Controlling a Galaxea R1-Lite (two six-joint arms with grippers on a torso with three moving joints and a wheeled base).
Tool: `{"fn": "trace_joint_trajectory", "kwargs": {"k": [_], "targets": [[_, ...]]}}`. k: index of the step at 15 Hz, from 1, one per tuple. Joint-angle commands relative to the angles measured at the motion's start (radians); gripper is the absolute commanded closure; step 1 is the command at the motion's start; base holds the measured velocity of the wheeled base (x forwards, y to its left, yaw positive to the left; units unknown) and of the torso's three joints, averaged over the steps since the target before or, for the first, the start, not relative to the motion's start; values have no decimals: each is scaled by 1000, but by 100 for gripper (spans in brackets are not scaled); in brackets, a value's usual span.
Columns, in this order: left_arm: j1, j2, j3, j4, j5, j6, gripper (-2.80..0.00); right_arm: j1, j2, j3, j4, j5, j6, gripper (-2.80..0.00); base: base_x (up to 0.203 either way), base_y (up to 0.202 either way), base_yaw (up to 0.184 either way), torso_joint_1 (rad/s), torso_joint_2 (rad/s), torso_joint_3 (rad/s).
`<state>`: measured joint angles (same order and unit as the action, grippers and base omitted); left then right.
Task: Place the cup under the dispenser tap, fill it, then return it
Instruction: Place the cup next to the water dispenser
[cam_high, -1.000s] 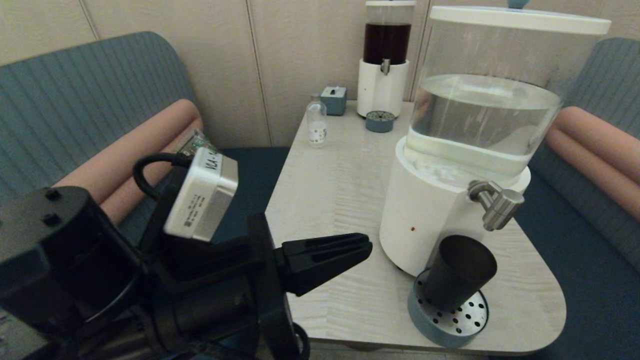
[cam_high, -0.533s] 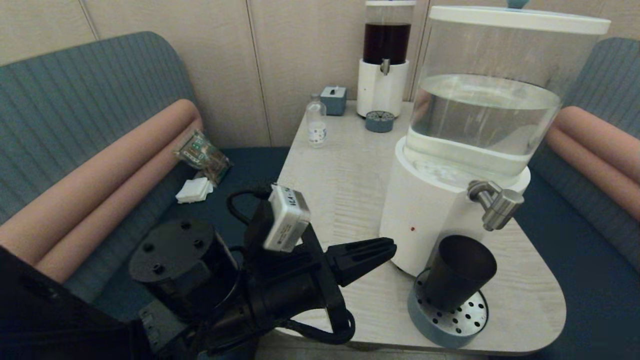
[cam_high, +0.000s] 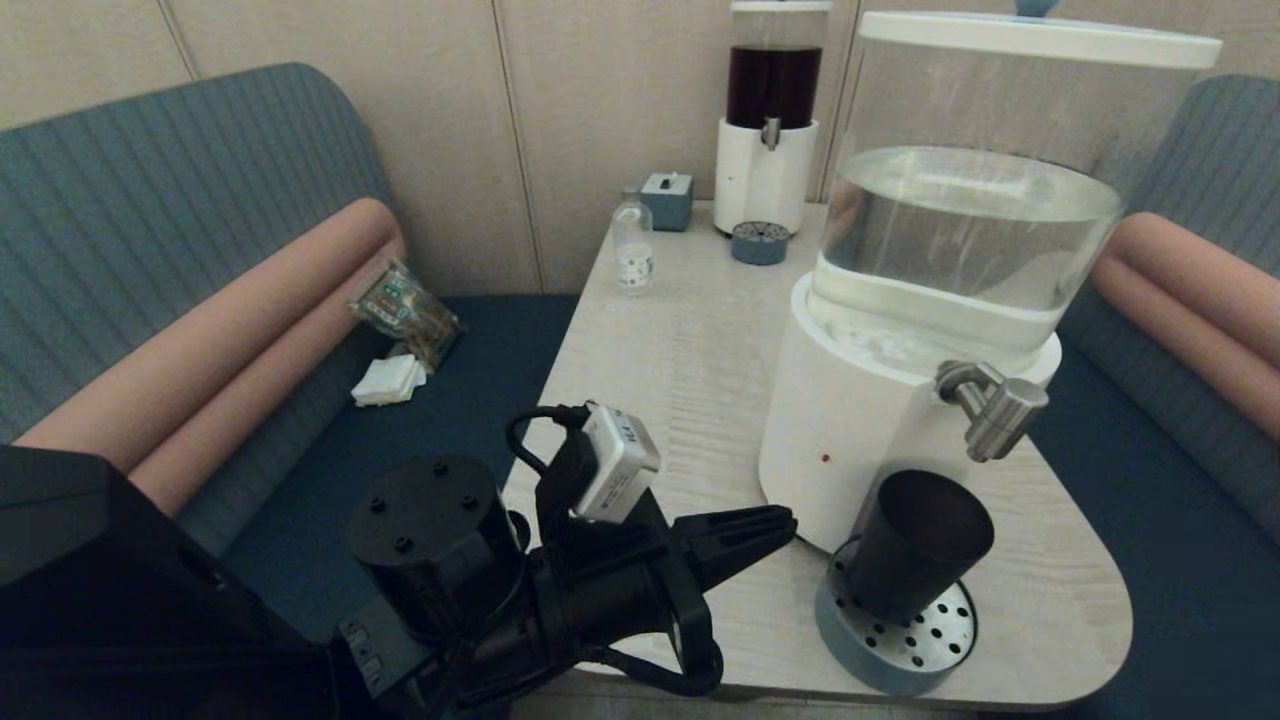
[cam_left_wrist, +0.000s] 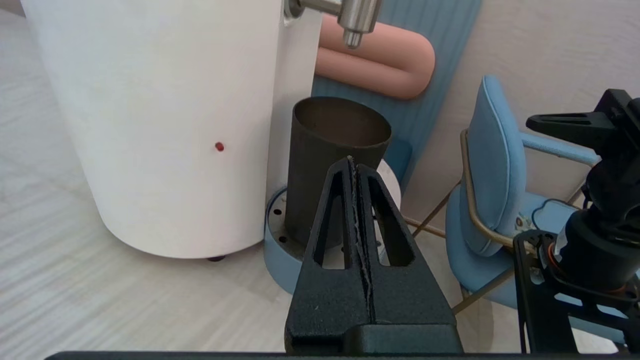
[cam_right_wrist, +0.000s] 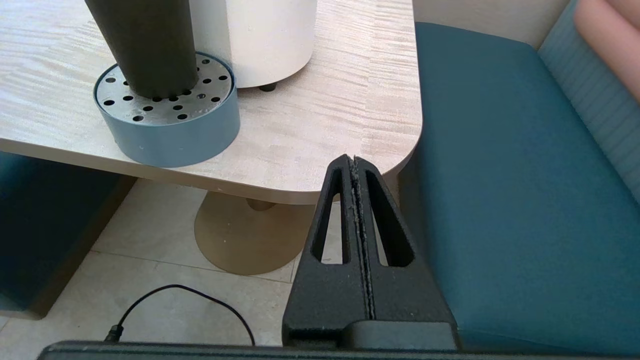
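Your cup (cam_high: 918, 545) stands upright on the drip tray (cam_high: 893, 650), just below the dispenser tap (cam_high: 995, 410).

Your left gripper (cam_high: 775, 528) hovers over the table (cam_high: 680, 390) near its front edge, close beside the cup without touching it, jaws pressed fully together and holding nothing. Your right gripper (cam_right_wrist: 353, 165) hangs off the table's corner, above the floor, jaws likewise closed and empty. The tray sits against the dispenser's white base (cam_high: 850, 440).
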<state>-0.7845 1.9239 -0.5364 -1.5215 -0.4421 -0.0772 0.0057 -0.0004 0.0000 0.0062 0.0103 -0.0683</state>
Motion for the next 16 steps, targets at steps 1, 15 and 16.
{"fn": "trace_joint_trajectory", "kwargs": {"k": [1, 15, 16], "targets": [[-1, 7, 6, -9, -4, -1, 0, 0, -1, 0, 0, -1, -1, 0, 0, 0, 0, 0, 0, 0], [-39, 220, -91, -9, -1, 12, -280, 0, -1, 2, 0, -1, -1, 0, 0, 0, 0, 0, 0, 0], [-41, 232, -99, -9, -1, 11, -280, 0, -1, 2, 0, 0, -1, 0, 0, 0, 0, 0, 0, 0]]}}
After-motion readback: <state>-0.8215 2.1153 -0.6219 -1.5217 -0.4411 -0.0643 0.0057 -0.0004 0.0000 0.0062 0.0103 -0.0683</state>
